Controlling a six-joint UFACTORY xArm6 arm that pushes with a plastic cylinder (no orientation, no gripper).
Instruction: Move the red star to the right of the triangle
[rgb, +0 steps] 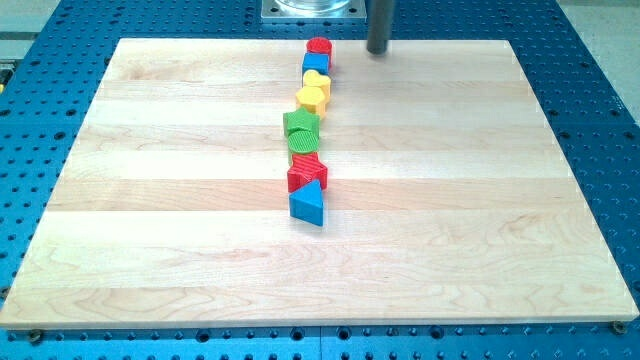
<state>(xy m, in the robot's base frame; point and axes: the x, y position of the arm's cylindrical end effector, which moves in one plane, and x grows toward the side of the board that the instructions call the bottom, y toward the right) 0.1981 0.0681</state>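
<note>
Nearest the view's bottom edge lies the blue triangle (308, 205), midway between the board's (150, 250) left and right edges, with the red star (307, 173) touching it just above — not to its right. Up from there runs a tight line: two green blocks (301, 131), two yellow blocks (314, 92), a blue cube (316, 64), a red block (319, 46). Right of the line's top end, at the board's top edge, my tip (377, 51) stands apart from every block — a bare rod, no fingers to part or close.

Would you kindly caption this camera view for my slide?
Blocks line up down the board; red star touches blue triangle; my tip waits at the view's top.
</note>
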